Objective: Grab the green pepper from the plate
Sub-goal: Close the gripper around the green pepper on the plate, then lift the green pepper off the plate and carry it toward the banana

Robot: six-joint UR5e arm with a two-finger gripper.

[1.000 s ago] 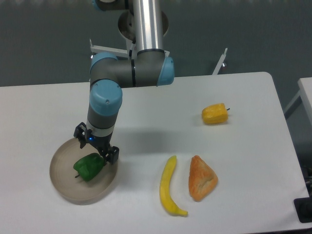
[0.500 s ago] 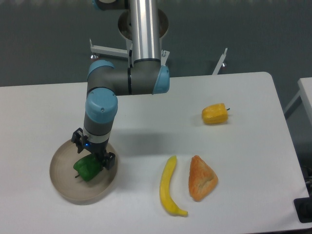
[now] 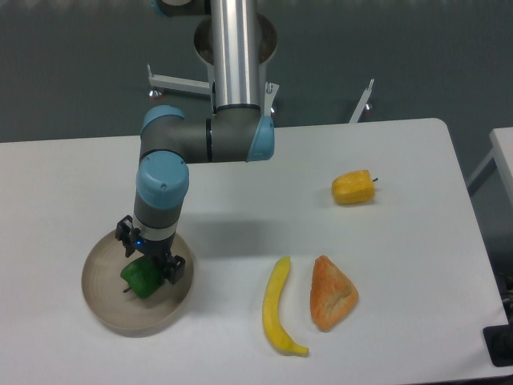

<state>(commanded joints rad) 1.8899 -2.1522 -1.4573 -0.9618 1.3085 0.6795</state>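
The green pepper (image 3: 140, 281) lies in the beige-grey plate (image 3: 104, 301) at the table's front left. My gripper (image 3: 147, 266) hangs down at a tilt over the pepper's upper right part and covers much of it. The fingers are open and still above the pepper. They do not press on it yet.
A yellow banana (image 3: 277, 306) and an orange triangular pastry (image 3: 331, 292) lie at the front middle. A yellow-orange pepper (image 3: 353, 188) sits toward the back right. The arm's upper links (image 3: 204, 140) span above the table's left middle.
The gripper has shifted left and lowered toward the green pepper, covering more of it. The pepper and plate have stayed in place.
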